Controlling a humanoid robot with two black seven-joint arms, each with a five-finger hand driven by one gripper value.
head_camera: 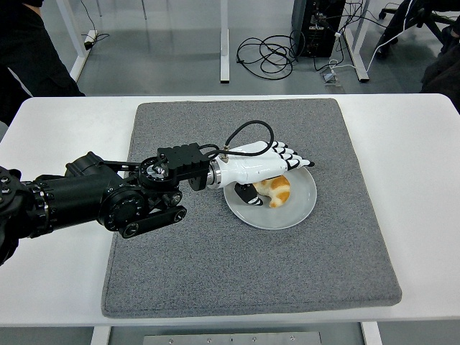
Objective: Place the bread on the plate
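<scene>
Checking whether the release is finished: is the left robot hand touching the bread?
Cannot tell. In the head view the left robot hand, fingers spread, overlaps the bread on the plate; no gap or contact shows plainly.

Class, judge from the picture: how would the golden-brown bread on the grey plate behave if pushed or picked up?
The small golden-brown bread looks puffy, so probably light and squashable. Its curved, uneven shape suggests it would slide rather than roll across the smooth grey plate.
</scene>
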